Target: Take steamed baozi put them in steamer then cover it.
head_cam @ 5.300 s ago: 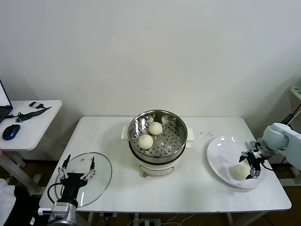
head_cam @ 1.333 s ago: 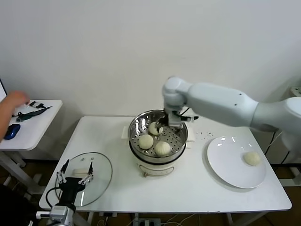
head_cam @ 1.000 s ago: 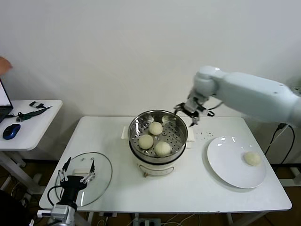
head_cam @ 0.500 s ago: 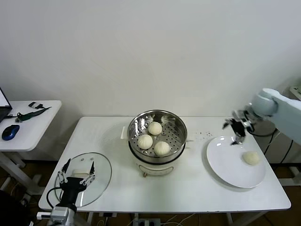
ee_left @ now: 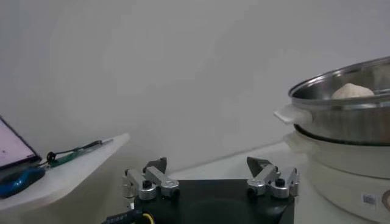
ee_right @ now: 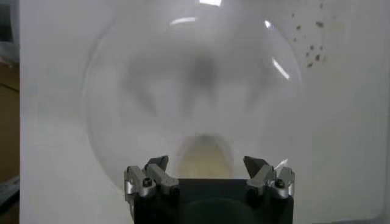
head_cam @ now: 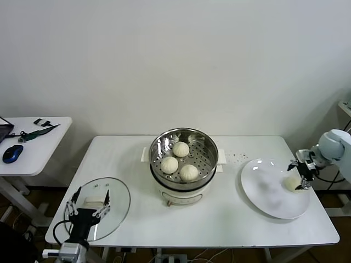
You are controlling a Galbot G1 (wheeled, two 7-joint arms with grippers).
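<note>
Table [head_cam: 219, 219] white, before plain wall [head_cam: 175, 55]

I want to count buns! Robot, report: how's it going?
Right end effector open over last baozi on plate. Three baozi in steamer. Left end effector open over lid.

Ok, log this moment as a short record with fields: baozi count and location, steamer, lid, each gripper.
baozi in steamer: three
baozi on plate: one, on the white plate
steamer: uncovered, mid-table
lid: glass lid flat on the table's front left corner
right gripper: open, fingers either side of the plate baozi, not closed on it
left gripper: open, idle above the lid
</note>
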